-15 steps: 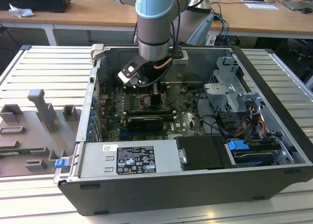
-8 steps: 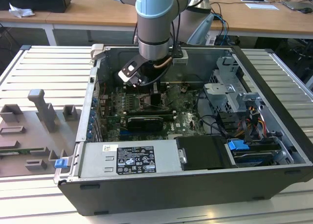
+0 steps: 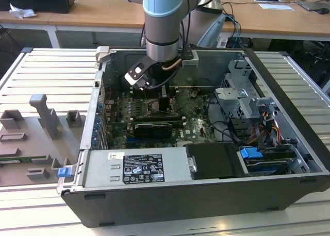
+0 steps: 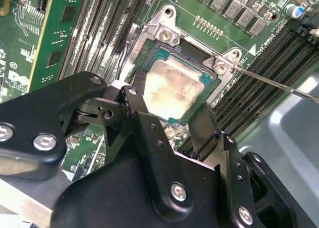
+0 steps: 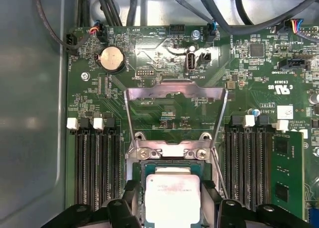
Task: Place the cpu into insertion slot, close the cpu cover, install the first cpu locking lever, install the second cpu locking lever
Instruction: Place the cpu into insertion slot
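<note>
On slatted table (image 3: 46, 66): case (image 3: 206, 205), cpu (image 5: 172, 198) inside; desks (image 3: 93, 12) behind

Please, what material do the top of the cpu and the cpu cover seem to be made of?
The cpu: its top looks like matte silvery-grey metal, with a dull, slightly smudged sheen. The cpu cover: probably thin sheet metal with a satin silvery finish, judging by its slim, flat, light-catching frame.

Pale-blue and grey arm (image 3: 162, 19) — black gripper (image 4: 170, 96), silver screws (image 4: 178, 191), black cables (image 3: 188, 24)
</note>
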Robot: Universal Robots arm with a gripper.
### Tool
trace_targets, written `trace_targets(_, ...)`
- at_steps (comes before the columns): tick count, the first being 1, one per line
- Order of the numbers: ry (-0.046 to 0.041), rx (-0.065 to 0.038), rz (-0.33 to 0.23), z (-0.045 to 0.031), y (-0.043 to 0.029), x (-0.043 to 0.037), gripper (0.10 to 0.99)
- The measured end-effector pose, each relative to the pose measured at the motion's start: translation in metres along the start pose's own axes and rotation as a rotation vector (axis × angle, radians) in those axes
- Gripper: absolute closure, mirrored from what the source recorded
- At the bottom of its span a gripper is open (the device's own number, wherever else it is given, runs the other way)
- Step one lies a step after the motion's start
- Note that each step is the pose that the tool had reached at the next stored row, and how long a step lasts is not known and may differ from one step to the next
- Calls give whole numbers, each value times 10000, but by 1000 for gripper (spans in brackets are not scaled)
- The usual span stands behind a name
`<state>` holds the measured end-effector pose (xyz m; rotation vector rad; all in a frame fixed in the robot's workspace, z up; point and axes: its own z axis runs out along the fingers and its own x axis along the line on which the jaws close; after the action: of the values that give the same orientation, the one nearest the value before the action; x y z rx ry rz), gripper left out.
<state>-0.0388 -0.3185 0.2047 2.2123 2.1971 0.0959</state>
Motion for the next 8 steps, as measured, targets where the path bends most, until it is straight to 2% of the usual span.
trace_targets(3,0,4,-1,-48,3,1,486)
trace_targets(4,-8,4,-3,-56,4,-8,553)
trace_targets(6,-41,5,-3,-62,4,-40,796)
trace_targets(7,-44,7,-2,-68,4,-42,796)
trace_targets(8,-42,13,-4,-79,10,-42,859)
